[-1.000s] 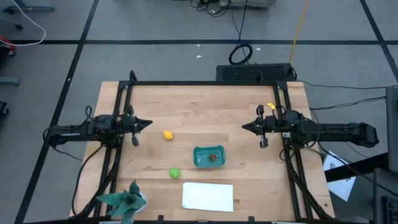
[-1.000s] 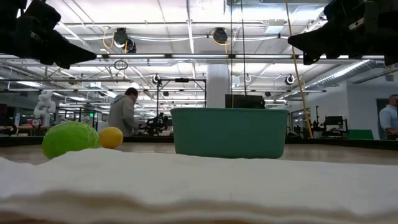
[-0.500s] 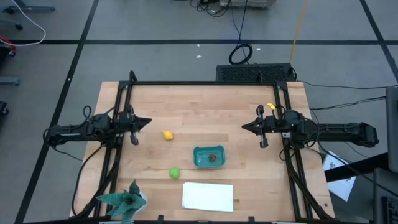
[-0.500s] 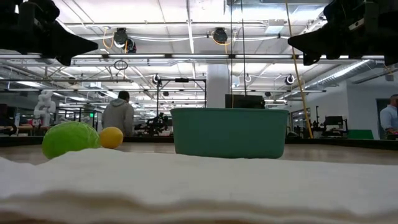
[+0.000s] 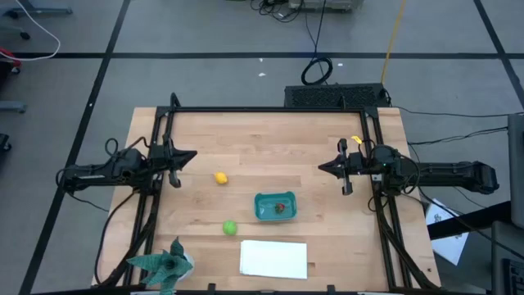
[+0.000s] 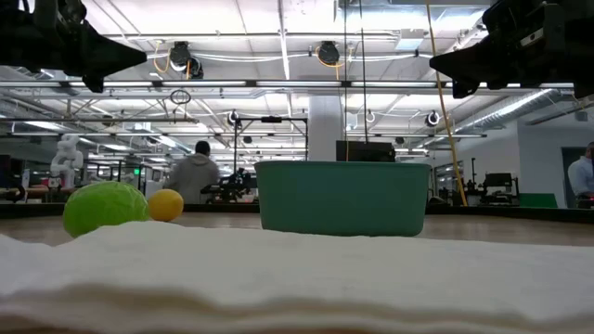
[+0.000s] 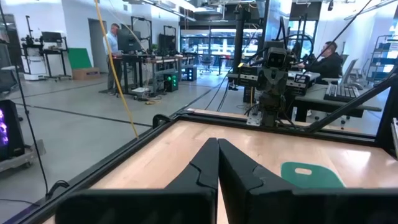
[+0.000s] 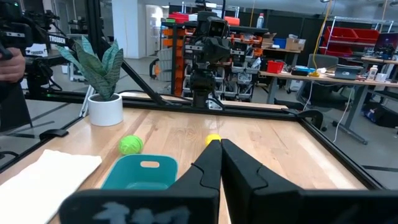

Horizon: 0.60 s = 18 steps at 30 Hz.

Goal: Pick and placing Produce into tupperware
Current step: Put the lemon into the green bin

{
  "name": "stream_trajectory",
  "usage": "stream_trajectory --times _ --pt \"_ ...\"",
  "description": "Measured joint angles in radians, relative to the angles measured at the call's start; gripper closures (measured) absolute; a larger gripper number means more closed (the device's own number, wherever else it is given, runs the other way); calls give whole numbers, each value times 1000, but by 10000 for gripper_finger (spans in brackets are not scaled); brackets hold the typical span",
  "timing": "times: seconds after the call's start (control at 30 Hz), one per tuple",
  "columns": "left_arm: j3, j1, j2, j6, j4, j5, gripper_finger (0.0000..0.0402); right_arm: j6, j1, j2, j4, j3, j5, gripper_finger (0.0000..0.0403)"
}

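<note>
With the tiny red fruit point(image 5: 281, 207) already in the tub point(image 5: 274, 206), the left gripper point(image 5: 193, 155), fingers together, must open and descend onto the lemon point(image 5: 220, 178); the right gripper point(image 5: 321, 167), also closed, waits at the right.

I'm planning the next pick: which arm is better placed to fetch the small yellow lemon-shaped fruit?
Probably the left. The small yellow lemon-shaped fruit lies just ahead of the left gripper. The right gripper is farther off, beyond the teal-blue rectangular plastic tub. Both are shut.
</note>
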<state>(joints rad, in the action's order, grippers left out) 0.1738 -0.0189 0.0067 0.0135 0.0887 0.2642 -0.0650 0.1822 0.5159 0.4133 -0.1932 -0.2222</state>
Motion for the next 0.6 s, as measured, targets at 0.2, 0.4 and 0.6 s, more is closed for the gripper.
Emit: stream_trajectory --times 0.2,0.4,0.6 --pt "0 0 1 15 14 23 396 0 0 3 0 0 0 403" --pt "0 0 75 34 -32 26 396 -1 0 14 -1 0 10 403" --pt "0 0 192 21 -148 26 396 -1 0 36 15 0 14 403"
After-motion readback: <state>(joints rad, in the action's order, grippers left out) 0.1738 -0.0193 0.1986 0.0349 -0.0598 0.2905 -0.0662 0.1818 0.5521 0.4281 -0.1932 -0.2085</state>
